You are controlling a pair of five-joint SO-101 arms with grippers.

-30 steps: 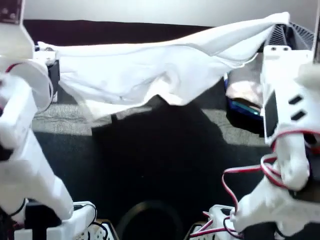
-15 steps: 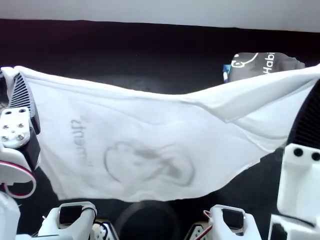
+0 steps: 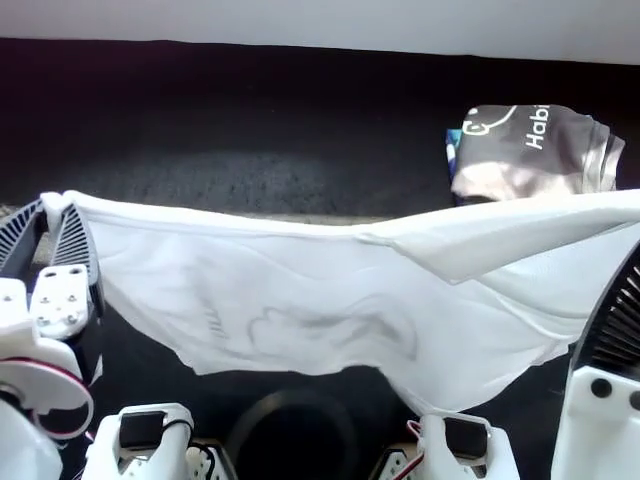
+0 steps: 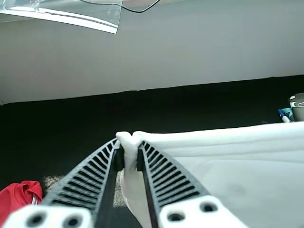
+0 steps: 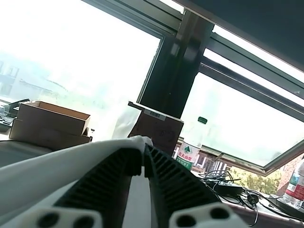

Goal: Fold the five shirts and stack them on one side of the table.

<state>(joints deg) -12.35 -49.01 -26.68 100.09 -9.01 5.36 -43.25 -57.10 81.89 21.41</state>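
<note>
Slippage is the main risk: the left gripper (image 3: 57, 208), at 9 o'clock, is clamped on only a small tuft of the shirt (image 3: 330, 290), and the right gripper (image 5: 143, 151) pinches a thin fold at the other end. The shirt hangs stretched in the air between them, sagging toward 6 o'clock, so more tension could pull a corner free. Lowered carelessly, it might drape over the folded pile (image 3: 530, 150) at 2 o'clock. Dark worktop (image 3: 250, 130) from 10 to 12 o'clock should give room; its far edge meets the wall (image 3: 300, 20) at 12.
</note>
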